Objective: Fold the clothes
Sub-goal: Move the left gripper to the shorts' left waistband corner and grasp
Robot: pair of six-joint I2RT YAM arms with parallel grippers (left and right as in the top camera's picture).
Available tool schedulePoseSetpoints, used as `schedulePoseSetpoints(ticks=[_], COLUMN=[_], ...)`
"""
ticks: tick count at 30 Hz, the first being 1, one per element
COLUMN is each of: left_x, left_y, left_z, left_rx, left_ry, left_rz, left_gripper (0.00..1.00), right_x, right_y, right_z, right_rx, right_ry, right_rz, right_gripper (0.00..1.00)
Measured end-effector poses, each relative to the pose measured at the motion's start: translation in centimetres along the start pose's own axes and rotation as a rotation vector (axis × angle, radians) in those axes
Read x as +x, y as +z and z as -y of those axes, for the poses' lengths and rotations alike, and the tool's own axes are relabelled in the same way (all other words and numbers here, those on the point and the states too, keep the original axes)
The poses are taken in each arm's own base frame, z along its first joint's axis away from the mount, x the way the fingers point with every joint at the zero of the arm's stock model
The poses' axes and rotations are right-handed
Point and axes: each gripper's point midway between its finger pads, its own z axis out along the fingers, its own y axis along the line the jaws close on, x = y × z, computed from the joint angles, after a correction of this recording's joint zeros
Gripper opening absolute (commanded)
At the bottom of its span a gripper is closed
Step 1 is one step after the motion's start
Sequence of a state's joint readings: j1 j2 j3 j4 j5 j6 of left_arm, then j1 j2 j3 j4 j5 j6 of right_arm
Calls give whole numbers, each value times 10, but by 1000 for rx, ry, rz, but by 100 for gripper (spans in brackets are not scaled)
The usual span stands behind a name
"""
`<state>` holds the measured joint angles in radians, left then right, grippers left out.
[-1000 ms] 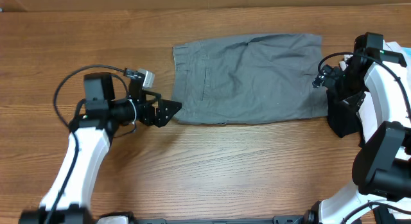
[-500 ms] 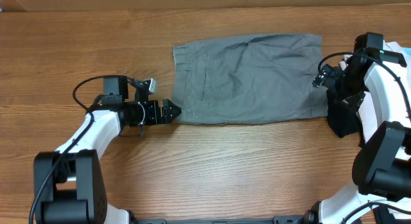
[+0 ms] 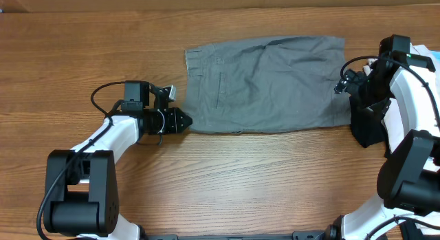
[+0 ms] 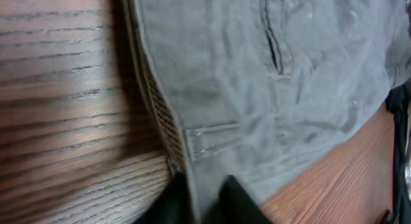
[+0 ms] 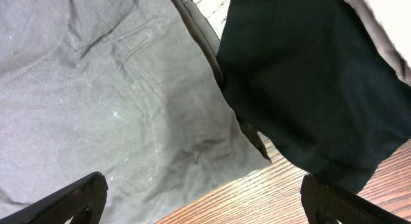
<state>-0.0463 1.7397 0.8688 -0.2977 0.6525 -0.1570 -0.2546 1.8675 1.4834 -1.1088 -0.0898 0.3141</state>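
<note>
Shorts (image 3: 265, 85): grey, spread flat on the wooden surface (image 3: 275, 178), toward the far side and right of centre in the overhead view. Waistband at the left end, leg hems at the right end. Light creases across the cloth.

Left jaws: clenched on the near left corner of the shorts, at the waistband. Fingertips (image 4: 241, 201) close together at the bottom of the left wrist view, with a fold of grey cloth between them. Belt loop (image 4: 212, 139) just beyond the fingertips; pocket slit (image 4: 275, 47) farther along the cloth. Left arm (image 3: 117, 133): low over the surface, reaching in from the left.

Right jaws: released, spread wide, grasping nothing. Fingertips (image 5: 70, 198) at the two lower corners of the right wrist view, over the right end of the shorts. Contact with the cloth: cannot tell. Right arm (image 3: 405, 95): at the right edge of the surface.

Black garment (image 5: 302, 89): touching the right end of the shorts, along the hem. Pale cloth (image 5: 385, 44): against the far edge of the black garment; which lies on top, cannot tell.
</note>
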Motion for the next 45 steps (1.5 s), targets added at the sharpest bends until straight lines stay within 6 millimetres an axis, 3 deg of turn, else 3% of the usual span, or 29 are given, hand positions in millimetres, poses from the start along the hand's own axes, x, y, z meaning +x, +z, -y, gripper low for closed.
schedulePoseSetpoints(ticks=[7, 13, 16, 25, 31, 38, 45], left_x=[-9, -49, -57, -57, -48, -31, -33], left_y=[-4, -30, -36, -40, -25, 8, 9], left_z=[4, 10, 13, 13, 32, 58, 51], left_rx=[6, 16, 29, 51, 67, 52, 22], left_ry=[1, -13, -10, -23, 23, 118, 115], left_rz=[8, 62, 75, 76, 34, -34, -26], left_gripper=[4, 4, 4, 4, 4, 4, 4], right_x=[3, 6, 7, 18, 22, 41, 51], right_y=[0, -1, -1, -2, 2, 28, 55], right_z=[-7, -13, -15, -15, -7, 6, 10], right_rx=[-39, -77, -89, -98, -57, -24, -44], right_ry=[-1, -2, -2, 4, 6, 15, 16], right_rz=[-18, -32, -38, -89, -94, -138, -134], right_gripper=[97, 87, 83, 82, 85, 73, 71])
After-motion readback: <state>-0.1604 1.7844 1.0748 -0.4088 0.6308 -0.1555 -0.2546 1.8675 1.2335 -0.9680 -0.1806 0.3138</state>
